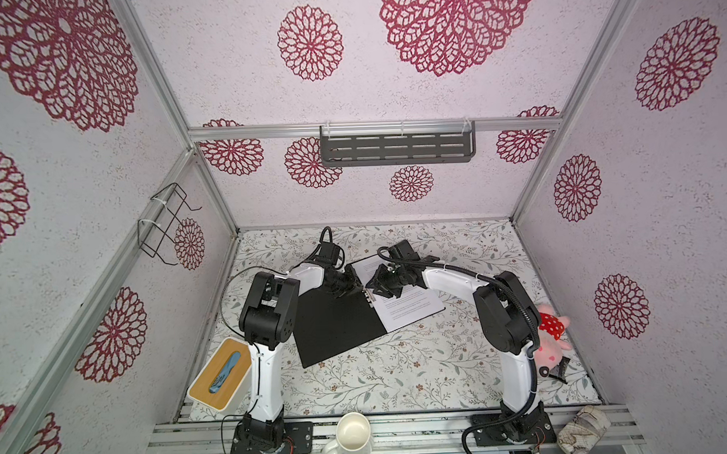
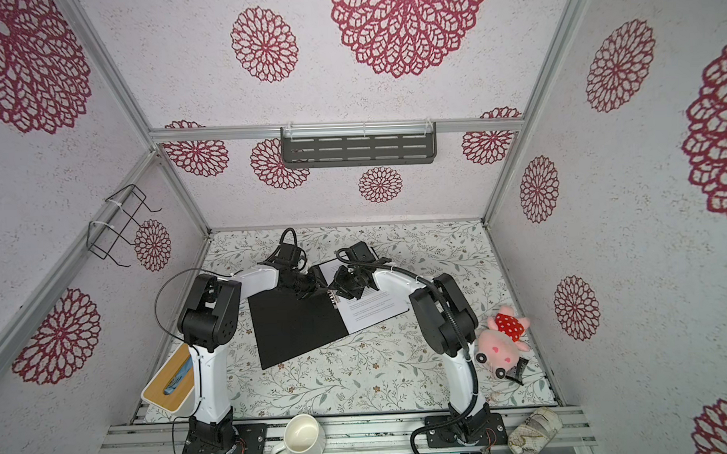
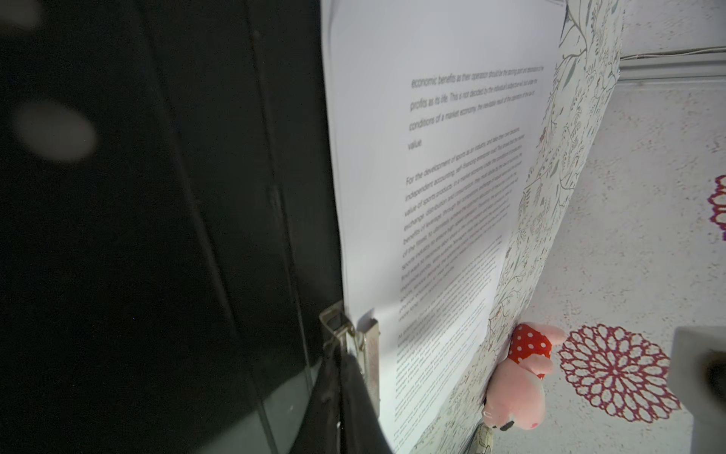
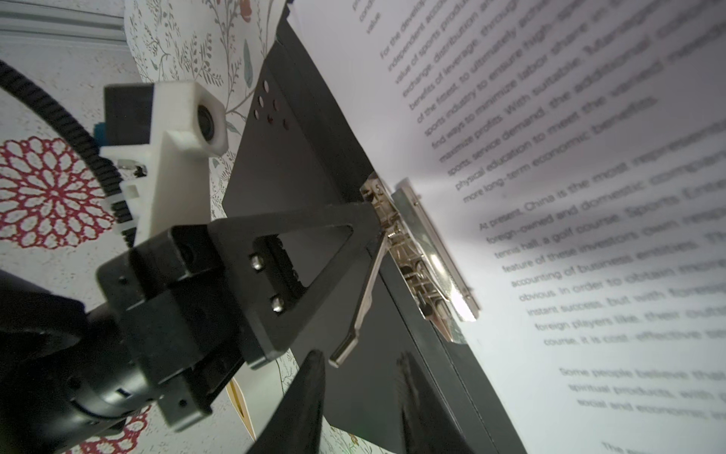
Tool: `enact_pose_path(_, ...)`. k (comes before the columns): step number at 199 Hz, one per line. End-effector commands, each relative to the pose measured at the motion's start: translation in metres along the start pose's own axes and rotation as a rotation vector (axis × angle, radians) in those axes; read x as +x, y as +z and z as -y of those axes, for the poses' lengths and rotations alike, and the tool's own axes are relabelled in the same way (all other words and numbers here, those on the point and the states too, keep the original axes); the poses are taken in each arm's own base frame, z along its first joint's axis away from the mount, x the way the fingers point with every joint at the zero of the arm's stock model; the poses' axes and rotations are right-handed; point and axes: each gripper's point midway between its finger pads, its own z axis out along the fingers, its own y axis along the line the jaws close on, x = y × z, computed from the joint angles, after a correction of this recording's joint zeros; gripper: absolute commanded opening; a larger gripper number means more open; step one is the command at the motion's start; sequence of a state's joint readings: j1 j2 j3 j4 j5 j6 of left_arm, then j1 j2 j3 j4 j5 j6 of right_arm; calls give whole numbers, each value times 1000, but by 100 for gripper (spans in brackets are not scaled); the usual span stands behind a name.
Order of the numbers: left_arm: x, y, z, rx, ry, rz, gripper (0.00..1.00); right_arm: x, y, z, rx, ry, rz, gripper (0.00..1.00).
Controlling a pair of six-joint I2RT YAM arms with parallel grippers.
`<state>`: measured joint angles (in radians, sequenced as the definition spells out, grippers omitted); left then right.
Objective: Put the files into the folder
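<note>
Folder (image 1: 336,320) laid open at far middle of the bench (image 1: 400,372), files (image 1: 410,305) set on its right half beneath the metal clip (image 4: 428,255), which is touched by the closed left jaws, seemingly as bracing, while parted, empty right jaws are held beside its raised lever (image 4: 365,291).

You have the folder (image 1: 336,324) lying open and flat on the table (image 1: 400,372), black inside up. It sits askew in the far half, midway between the side edges. The files (image 1: 414,305), white sheets with printed text uppermost, lie on its right-hand leaf. Their inner edge is at the metal clip (image 4: 428,255), whose lever stands lifted.
</note>
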<state>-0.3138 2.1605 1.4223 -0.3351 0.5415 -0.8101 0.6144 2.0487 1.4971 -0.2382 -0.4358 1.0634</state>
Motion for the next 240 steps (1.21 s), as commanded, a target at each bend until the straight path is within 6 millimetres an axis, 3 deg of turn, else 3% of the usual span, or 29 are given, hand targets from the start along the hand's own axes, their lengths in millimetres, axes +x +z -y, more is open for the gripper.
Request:
enact_pose_path(1, 12, 13, -14, -33, 14, -36, 7, 5, 1, -9, -11, -22, -29, 34)
enact_pose_path(97, 15, 14, -14, -23, 17, -43, 7, 6, 8, -8, -12, -6, -42, 31)
enact_pose_path(240, 16, 15, -15, -25, 13, -47, 6, 21, 17, 2, -2, -1, -104, 17)
